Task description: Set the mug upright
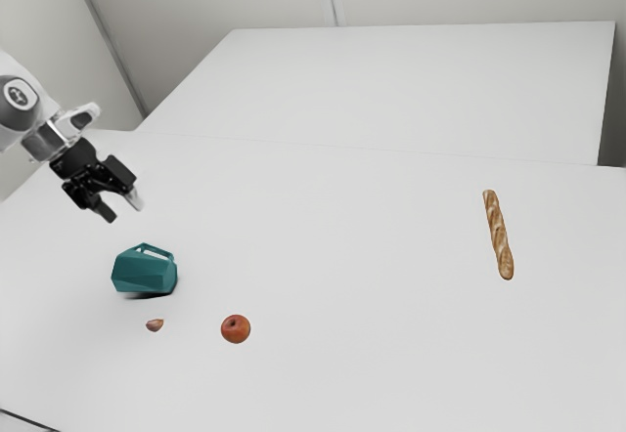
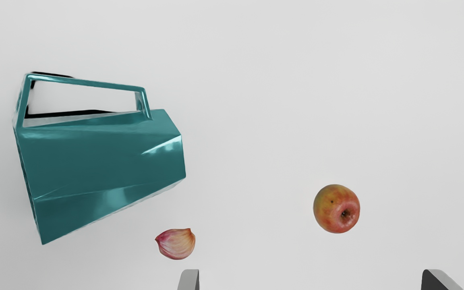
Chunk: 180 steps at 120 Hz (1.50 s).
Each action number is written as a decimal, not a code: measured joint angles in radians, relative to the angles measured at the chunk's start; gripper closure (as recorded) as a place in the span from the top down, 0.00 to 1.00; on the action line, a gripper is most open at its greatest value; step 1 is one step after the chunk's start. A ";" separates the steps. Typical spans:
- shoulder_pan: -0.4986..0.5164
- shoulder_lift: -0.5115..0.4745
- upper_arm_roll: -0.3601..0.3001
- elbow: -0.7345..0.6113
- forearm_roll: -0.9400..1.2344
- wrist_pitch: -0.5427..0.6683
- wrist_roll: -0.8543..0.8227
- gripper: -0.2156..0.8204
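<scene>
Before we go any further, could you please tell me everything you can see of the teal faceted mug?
The teal mug has flat-sided walls with a glossy finish, perhaps glazed ceramic or metal, and one angular, open-looped handle. One end of the body is broader than the other; I cannot tell which way its mouth faces. It lies on its side on the smooth white tabletop, near a small pinkish-tan clove but apart from it. The black jaws hang open, not touching it.
</scene>
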 joint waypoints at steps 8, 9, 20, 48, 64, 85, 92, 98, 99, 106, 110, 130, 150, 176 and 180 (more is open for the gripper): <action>0.032 0.020 0.000 -0.002 -0.012 0.002 0.037 0.79; 0.036 0.024 0.000 -0.002 -0.013 0.002 0.042 0.79; 0.077 0.058 0.000 -0.002 -0.025 0.003 0.086 0.79; 0.163 0.191 0.000 0.032 -0.060 0.003 0.175 0.79; 0.196 0.256 -0.001 0.078 -0.065 -0.009 0.213 0.79; 0.226 0.346 -0.001 0.138 -0.083 -0.049 0.251 0.79; 0.229 0.365 -0.001 0.147 -0.092 -0.058 0.261 0.79; 0.231 0.377 -0.001 0.152 -0.098 -0.063 0.270 0.79; 0.232 0.378 -0.001 0.153 -0.099 -0.064 0.271 0.79; 0.233 0.385 -0.001 0.154 -0.109 -0.069 0.280 0.79; 0.234 0.391 -0.001 0.155 -0.116 -0.072 0.285 0.79; 0.234 0.425 -0.001 0.154 -0.155 -0.084 0.306 0.79; 0.234 0.449 -0.002 0.149 -0.193 -0.109 0.323 0.79; 0.247 0.445 -0.004 0.127 -0.218 -0.166 0.339 0.62; 0.247 0.444 -0.004 0.126 -0.219 -0.170 0.342 0.58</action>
